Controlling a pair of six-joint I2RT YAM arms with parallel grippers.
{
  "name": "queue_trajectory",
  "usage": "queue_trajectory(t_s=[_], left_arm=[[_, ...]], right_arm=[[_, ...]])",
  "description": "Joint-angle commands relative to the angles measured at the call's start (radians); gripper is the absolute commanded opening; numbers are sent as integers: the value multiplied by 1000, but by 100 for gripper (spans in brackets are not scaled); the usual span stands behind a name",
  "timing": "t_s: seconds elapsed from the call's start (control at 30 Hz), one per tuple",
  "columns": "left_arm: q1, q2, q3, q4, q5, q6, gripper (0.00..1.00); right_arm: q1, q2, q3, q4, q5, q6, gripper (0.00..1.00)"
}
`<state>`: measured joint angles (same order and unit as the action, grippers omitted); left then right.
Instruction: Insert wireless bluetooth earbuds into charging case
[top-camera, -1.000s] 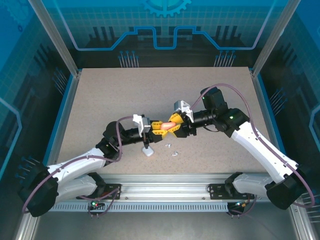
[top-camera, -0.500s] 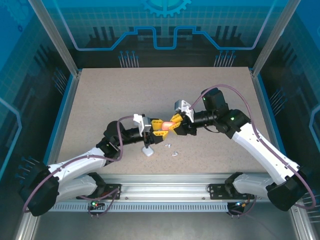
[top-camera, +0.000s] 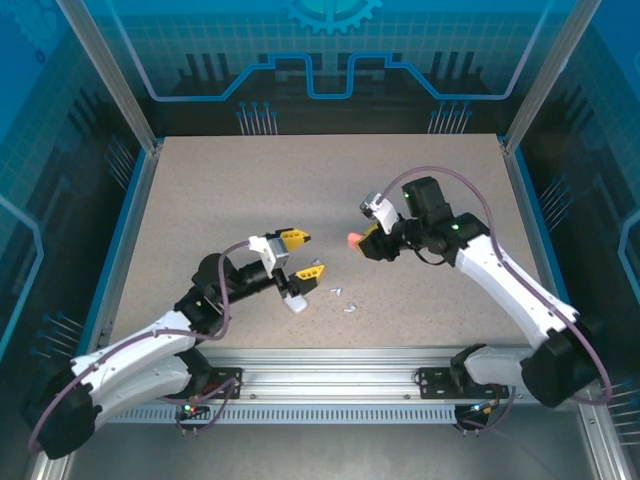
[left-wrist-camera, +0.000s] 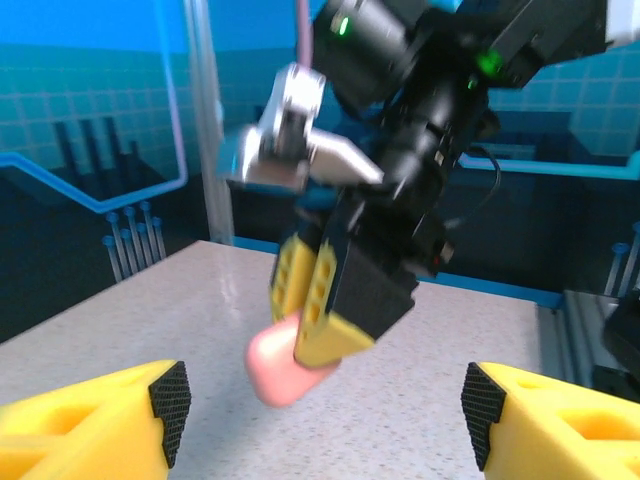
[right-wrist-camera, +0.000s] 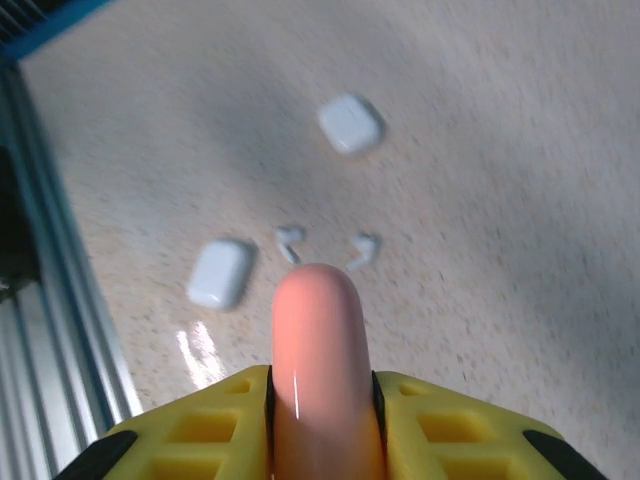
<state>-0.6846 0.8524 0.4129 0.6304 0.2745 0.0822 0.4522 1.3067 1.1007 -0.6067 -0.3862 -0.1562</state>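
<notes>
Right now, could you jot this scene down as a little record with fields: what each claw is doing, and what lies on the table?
Left gripper: open, empty, above the table
Right gripper: shut on pink object, held off the table
On table: white case by the rail; second white case; white earbuds, loose between them
Progress: earbuds not yet inserted

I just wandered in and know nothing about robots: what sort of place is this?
Most likely a robotics lab test cell: a left arm and a right arm bolted to an aluminium rail at the edge of a speckled table, fenced by metal posts and blue printed panels.
</notes>
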Motion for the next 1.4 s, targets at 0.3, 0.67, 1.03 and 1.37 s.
queue_trajectory(t_s=[0.3,0.67,1.03,1.37], left_arm=[[-1,-154,-37,-168,-173,73,74],[-1,-142,-36,-175,-171,73,71],[2,-92,0,-207,-240,47,72],[114,-31,56,-298,-240,-126,78]], right_arm=[[-62,436,183,-166,32,38,27],[-110,617,264,-211,8,33,29],[-133,643,260,-178,42,68,42],[-110,492,229,-167,216,123,60]])
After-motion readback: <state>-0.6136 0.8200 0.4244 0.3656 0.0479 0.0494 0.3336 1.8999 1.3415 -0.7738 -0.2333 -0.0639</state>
